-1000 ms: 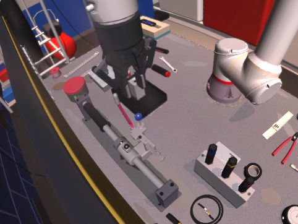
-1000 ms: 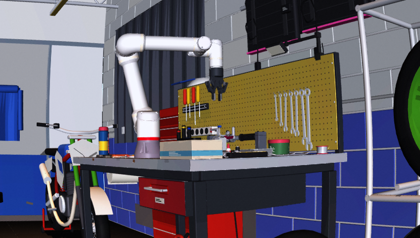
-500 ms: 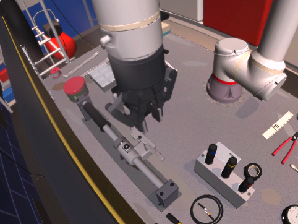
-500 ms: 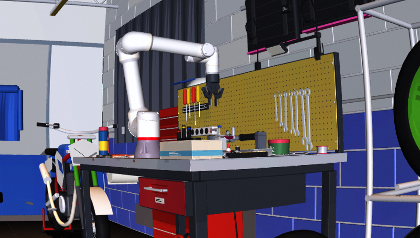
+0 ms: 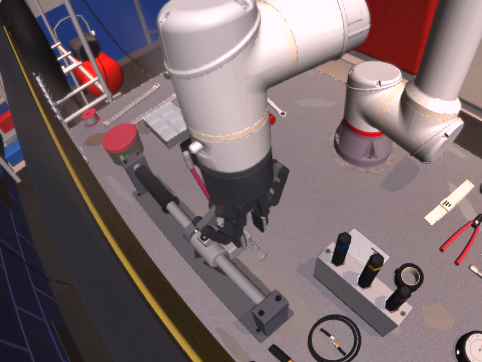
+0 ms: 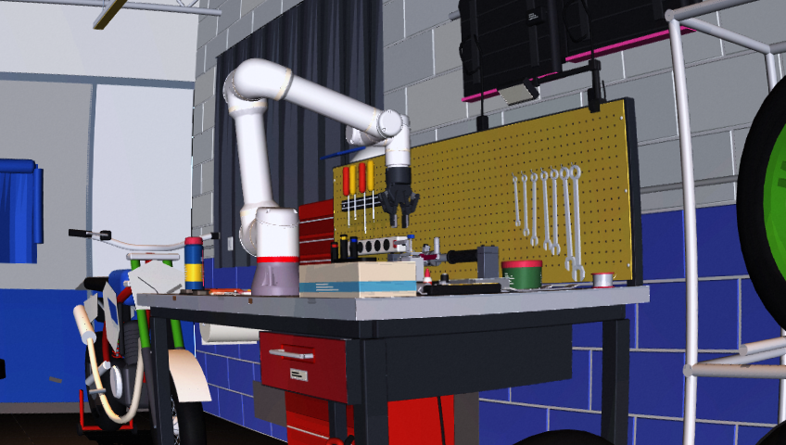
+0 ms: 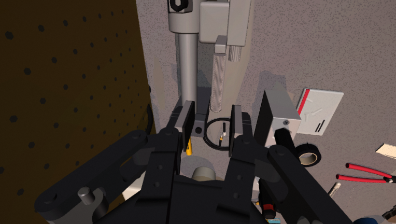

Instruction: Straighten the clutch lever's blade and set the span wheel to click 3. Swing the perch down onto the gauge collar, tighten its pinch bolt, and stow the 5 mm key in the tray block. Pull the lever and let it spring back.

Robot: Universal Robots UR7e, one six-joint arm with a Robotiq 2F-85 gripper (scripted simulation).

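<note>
Along the pegboard side of the bench a handlebar tube (image 5: 235, 272) is clamped between two blocks, with a black grip (image 5: 155, 187) at its far end. The clutch perch (image 5: 206, 240) sits on the tube, and the red lever blade (image 5: 199, 182) runs from it under my wrist. My gripper (image 5: 240, 227) (image 7: 209, 125) (image 6: 398, 218) hangs above the perch, partly open and empty. In the wrist camera a long knurled rod lies ahead of the fingertips. The grey tray block (image 5: 361, 285) stands to the right with three black-handled keys upright in it.
The yellow pegboard (image 6: 485, 193) rises behind the tube, close to my left side. A red-lidded tin (image 5: 121, 142) stands by the grip's end. A black cable coil (image 5: 334, 339), a tape roll (image 5: 409, 275) and red pliers (image 5: 462, 237) lie near the tray block. My base (image 5: 367, 117) stands beyond.
</note>
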